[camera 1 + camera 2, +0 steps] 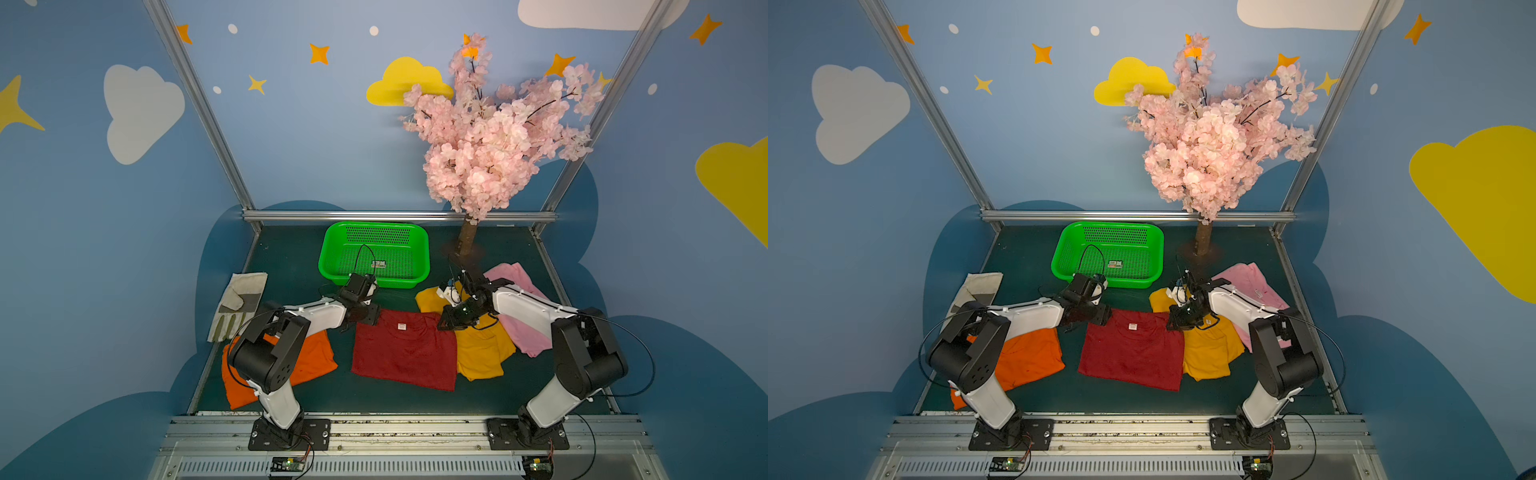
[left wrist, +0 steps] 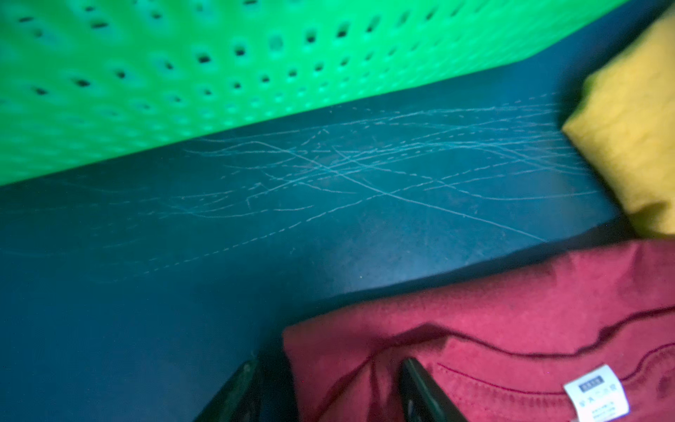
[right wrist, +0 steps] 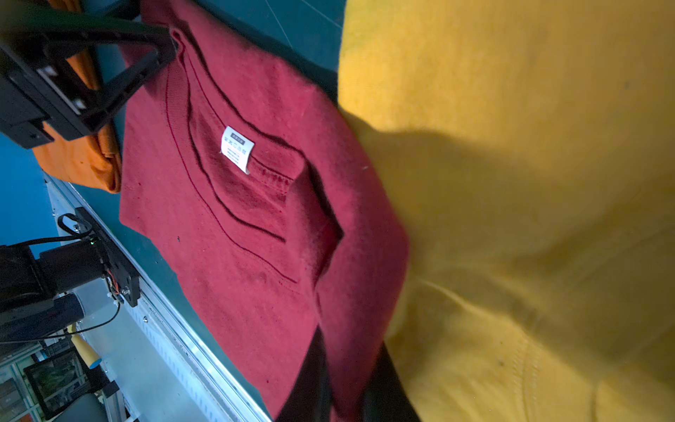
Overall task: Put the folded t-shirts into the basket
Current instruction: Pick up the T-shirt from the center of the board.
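Here, all four folded t-shirts lie on the dark bench (image 1: 291,257), outside the green basket (image 1: 376,225), which sits at the back of the bench near the middle. The dark red t-shirt (image 1: 405,353) is spread flat in front of the basket, collar and white label facing up. The yellow t-shirt (image 1: 478,353) is beside it on the right, and the red one's edge lies over it. The pink t-shirt (image 1: 524,337) is further right, partly under the right arm. The orange t-shirt (image 1: 316,357) lies on the left, partly under the left arm. The left end effector (image 2: 330,361) is down at the red shirt's rear left corner. Its fingers (image 2: 425,387) stand apart, one on the cloth and one on the bare bench, so the corner's edge sits between them. The right end effector (image 3: 347,387) is at the shirt's rear right corner, where the red shirt meets the yellow one. In the right wrist view its fingers are drawn close together with a fold of red cloth pinched between them. A work glove (image 1: 243,299) lies at the far left edge, and a pink blossom tree (image 1: 498,137) stands behind the shirts on the right.
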{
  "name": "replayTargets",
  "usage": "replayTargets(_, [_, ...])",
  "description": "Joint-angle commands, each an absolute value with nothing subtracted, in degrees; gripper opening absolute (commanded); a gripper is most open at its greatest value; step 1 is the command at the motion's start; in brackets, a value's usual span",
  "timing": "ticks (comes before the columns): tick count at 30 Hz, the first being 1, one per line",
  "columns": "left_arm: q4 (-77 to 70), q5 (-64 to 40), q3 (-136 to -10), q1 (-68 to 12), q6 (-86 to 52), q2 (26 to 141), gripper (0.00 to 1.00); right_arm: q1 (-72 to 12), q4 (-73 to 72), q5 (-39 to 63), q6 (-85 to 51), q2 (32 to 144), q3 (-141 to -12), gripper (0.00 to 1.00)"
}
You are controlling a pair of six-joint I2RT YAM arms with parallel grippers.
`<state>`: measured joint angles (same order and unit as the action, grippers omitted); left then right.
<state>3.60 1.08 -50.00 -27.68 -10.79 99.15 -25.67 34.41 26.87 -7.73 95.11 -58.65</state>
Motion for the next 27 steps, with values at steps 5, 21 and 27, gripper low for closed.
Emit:
replayTargets(5, [4.4, -3.3, -45.4, -29.5, -12.2, 98.4, 0.43, -26.4, 32.3, 25.5, -8.7, 93.6, -58.7, 0.08])
replayTargets(21, [0.3, 1.2, -40.9, -29.7, -14.6, 89.6, 0.03, -27.6, 32.7, 20.2, -6.4, 88.5, -58.7, 0.0])
replayTargets(27, [-0.1, 2.6, -37.4, -29.6, -15.9, 79.5, 0.03, -28.0, 32.4, 23.2, -4.0, 84.6, -57.9, 0.0])
